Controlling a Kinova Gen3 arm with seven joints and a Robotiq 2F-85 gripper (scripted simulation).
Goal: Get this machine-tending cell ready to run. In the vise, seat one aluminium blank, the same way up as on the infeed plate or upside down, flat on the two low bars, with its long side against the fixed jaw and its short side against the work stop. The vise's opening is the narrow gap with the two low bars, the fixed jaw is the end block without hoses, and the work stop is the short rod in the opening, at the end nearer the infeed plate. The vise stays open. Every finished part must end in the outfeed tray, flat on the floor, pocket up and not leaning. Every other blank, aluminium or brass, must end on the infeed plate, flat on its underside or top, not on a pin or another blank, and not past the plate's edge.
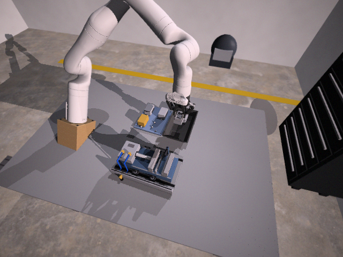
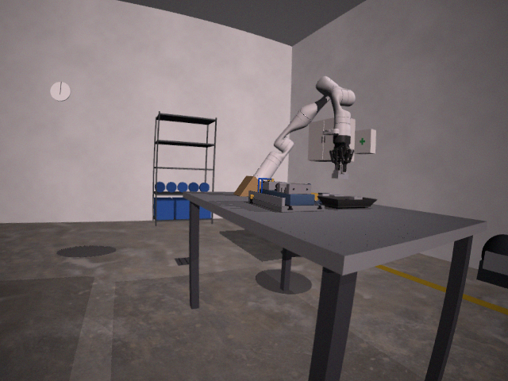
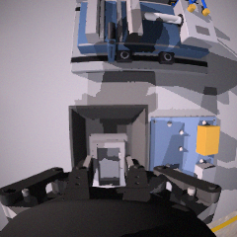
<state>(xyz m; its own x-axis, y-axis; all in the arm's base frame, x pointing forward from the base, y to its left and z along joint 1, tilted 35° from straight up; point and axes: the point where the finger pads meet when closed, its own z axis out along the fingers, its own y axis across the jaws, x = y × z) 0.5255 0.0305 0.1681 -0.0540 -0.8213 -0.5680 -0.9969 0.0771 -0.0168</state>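
My gripper (image 1: pixel 179 117) is shut on a grey finished part (image 3: pixel 109 164) with its pocket facing the wrist camera. It holds the part well above the black outfeed tray (image 1: pixel 181 127), as the side view shows (image 2: pixel 340 173). A second grey block (image 3: pixel 106 139) lies on the tray floor right below the held part. The blue infeed plate (image 1: pixel 153 120) beside the tray carries a brass blank (image 1: pixel 142 119) and two aluminium blanks (image 1: pixel 149 108) (image 1: pixel 162 112). The vise (image 1: pixel 148 163) stands nearer the front, and its opening (image 1: pixel 162 163) holds nothing.
The arm's tan base block (image 1: pixel 75 133) stands at the left of the table. Blue hoses (image 1: pixel 121 161) rise at the vise's left end. A black drawer cabinet (image 1: pixel 315 133) stands off the table to the right.
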